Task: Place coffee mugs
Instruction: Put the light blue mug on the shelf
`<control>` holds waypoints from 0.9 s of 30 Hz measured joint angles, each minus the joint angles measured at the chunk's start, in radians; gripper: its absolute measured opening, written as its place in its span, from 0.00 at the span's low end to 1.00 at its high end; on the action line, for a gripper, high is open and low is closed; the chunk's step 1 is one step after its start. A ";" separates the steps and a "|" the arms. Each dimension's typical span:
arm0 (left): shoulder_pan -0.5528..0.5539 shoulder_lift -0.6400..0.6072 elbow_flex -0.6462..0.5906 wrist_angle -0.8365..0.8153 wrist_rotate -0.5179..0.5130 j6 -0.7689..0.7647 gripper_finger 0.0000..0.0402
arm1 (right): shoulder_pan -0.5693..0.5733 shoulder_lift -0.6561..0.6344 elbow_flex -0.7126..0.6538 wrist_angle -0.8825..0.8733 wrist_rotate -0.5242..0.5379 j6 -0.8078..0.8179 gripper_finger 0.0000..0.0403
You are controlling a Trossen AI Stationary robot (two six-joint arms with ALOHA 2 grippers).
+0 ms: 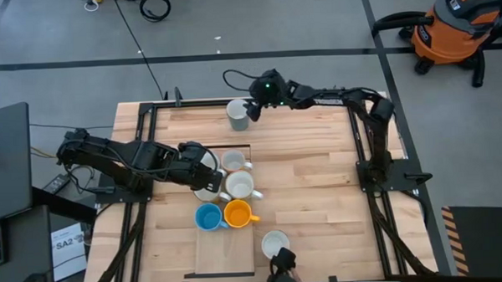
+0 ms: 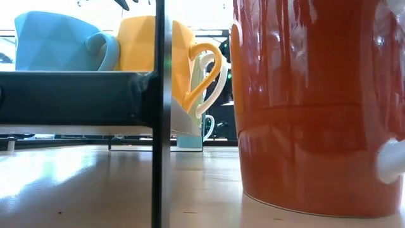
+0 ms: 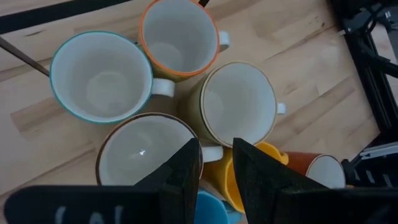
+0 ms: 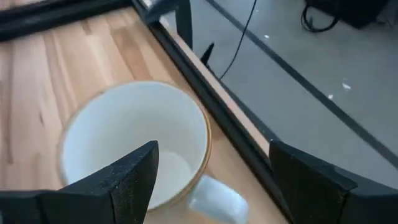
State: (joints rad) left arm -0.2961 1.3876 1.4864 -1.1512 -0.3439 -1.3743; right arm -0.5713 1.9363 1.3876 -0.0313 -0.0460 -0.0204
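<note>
Right end effector (image 1: 248, 113), fingers spread, straddles a grey mug (image 1: 237, 114) at the table's (image 1: 312, 206) top-centre edge; left end effector (image 1: 212, 177), state unclear, overhangs clustered mugs (image 1: 232, 199) mid-frame.

The counter (image 1: 311, 189) is light wood with a black frame (image 1: 364, 137). One mug is bright blue (image 1: 208, 216), one is orange (image 1: 238, 213), and one is white (image 1: 239, 186). The mug at the far edge is greyish (image 1: 237, 115). Both arms are black.
</note>
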 joint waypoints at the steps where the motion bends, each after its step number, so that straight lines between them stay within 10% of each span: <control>1: 0.000 0.000 0.000 0.000 0.000 0.000 0.26 | 0.000 0.011 0.000 -0.003 0.001 0.000 0.77; 27: 0.000 0.000 0.000 0.015 0.000 0.002 0.26 | 0.003 0.038 -0.003 -0.126 -0.003 -0.002 0.48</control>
State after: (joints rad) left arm -0.2958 1.3876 1.4860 -1.1364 -0.3439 -1.3727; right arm -0.5686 1.9746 1.3848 -0.1577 -0.0490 -0.0221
